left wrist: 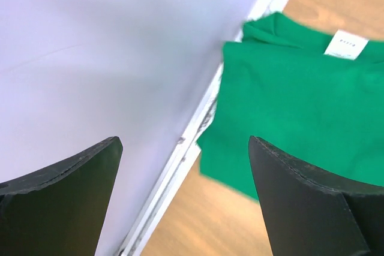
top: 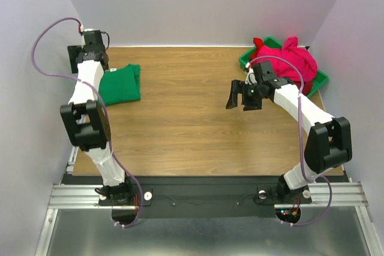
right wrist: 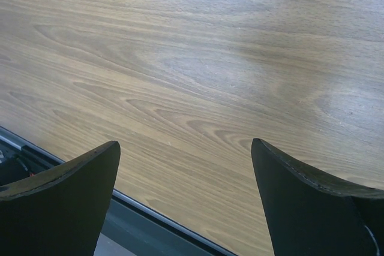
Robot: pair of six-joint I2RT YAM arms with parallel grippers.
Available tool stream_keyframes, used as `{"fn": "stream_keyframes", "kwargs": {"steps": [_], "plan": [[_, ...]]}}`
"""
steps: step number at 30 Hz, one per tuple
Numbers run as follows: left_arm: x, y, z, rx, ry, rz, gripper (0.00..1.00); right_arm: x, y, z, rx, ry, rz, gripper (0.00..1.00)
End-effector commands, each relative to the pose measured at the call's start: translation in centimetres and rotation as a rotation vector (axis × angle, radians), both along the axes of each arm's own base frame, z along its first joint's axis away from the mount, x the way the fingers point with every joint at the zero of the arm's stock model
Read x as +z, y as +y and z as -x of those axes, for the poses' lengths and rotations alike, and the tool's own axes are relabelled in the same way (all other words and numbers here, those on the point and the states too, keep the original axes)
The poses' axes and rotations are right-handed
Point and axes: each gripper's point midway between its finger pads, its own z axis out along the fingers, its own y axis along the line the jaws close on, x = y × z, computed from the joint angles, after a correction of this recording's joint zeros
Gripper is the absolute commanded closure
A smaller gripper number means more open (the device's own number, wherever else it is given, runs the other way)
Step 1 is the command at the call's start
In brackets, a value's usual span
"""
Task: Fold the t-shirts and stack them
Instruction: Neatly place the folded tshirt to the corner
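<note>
Reach spread, empty right gripper (right wrist: 186, 148) to pink t-shirt (top: 289, 58) in green bin (top: 244, 60), pinch one edge, lift clear; leave spread left gripper (left wrist: 185, 142) beside folded green t-shirt (top: 120, 85).

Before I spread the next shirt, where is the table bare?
The table is bare across the middle and near edge, between the folded green t-shirt at far left and the right gripper. Crowded: far right corner, pink t-shirt heaped in the green bin.
</note>
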Motion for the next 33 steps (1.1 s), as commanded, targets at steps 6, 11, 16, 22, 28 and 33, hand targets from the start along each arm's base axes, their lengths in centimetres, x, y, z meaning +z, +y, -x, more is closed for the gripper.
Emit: {"fn": "stream_keyframes", "kwargs": {"steps": [6,11,16,22,28,33], "plan": [[9.9,-10.5,4.7,-0.159,-0.304,0.089,0.03,5.8,0.4,-2.0,0.001,-0.184,-0.023,0.02],[9.1,-19.1,7.7,-0.299,-0.354,0.284,0.08,7.8,-0.3,-2.4,-0.016,-0.257,-0.002,0.01],[7.1,-28.7,13.0,-0.381,-0.390,0.594,0.12,8.7,-1.3,-2.7,-0.040,-0.310,0.043,0.01],[4.1,-35.5,18.4,-0.457,-0.331,0.776,0.11,9.5,-1.6,-2.1,-0.046,-0.338,0.039,0.01],[5.3,-37.3,19.9,-0.498,-0.345,0.801,0.11,9.7,-1.9,-1.6,-0.044,-0.352,0.041,0.01],[6.5,-36.8,19.9,-0.505,-0.362,0.770,0.11,9.8,-2.4,-1.1,-0.068,-0.361,0.052,0.00]]}}
